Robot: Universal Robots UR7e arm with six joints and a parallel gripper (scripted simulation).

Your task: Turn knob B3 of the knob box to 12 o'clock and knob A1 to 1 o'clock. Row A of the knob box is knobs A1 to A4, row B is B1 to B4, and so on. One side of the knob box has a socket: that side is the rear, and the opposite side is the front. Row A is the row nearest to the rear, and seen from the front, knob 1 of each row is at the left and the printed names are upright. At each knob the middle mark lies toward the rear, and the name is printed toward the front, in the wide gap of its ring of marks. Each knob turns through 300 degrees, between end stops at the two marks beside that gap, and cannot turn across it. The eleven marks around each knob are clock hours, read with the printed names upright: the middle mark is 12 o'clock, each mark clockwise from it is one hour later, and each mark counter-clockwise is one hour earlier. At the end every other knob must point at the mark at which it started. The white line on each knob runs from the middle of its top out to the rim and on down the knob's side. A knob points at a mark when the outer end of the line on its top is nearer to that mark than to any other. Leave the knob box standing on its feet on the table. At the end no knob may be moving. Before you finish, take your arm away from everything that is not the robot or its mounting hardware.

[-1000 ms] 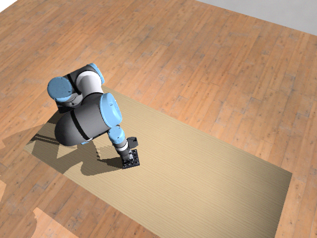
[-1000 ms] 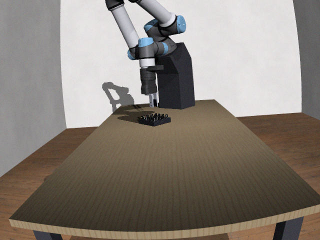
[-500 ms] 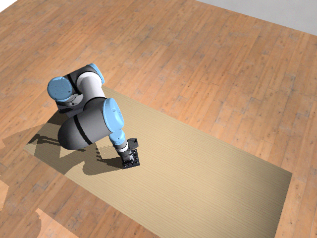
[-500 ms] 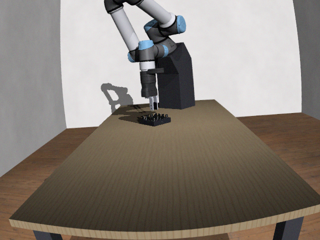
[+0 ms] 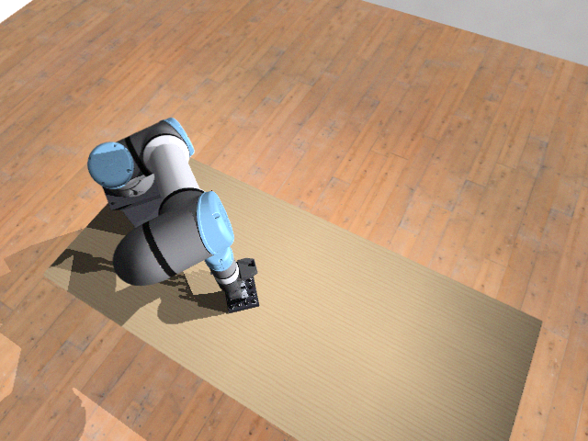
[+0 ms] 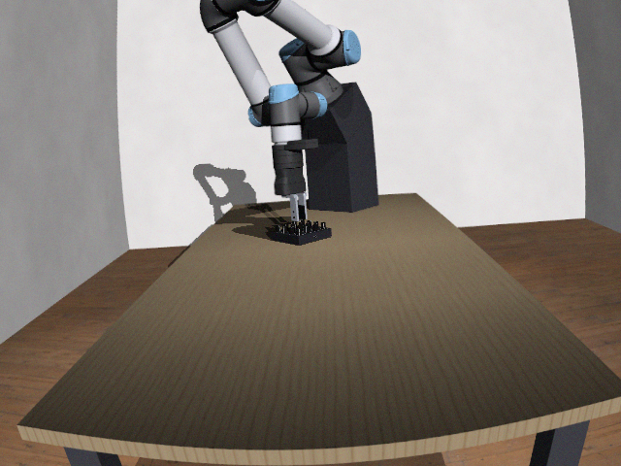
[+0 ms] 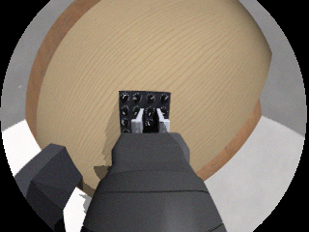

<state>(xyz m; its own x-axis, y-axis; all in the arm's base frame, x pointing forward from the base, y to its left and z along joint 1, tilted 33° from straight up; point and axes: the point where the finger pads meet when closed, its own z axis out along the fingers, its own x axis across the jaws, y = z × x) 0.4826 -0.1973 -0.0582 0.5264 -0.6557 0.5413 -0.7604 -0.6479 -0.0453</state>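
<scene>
Standing on the table (image 6: 350, 320), near the end where the robot's dark pedestal (image 6: 345, 150) rises, the knob box (image 6: 300, 233) sits flat with its rows of small black knobs upward. The arm (image 6: 241, 54) bends over it and points the gripper (image 6: 299, 215) straight down, so that the box lies directly beneath the fingertips. In the exterior view the two pale fingers (image 6: 294, 208) end just above the knob tops, over the part of the box nearer the pedestal; whether they touch a knob cannot be told at this size. In the wrist view the knob box (image 7: 146, 111) appears at 12 o'clock from the gripper (image 7: 151, 120) body, and the fingers straddle a knob in the lower rows of that picture (which knob it is cannot be read, the names being too small). The fingers stand partly apart, at a moderate gap, with nothing clamped between them. In the top view the wrist hides about half of the knob box (image 5: 243, 299), whose uncovered portion shows at 5 o'clock from it.
</scene>
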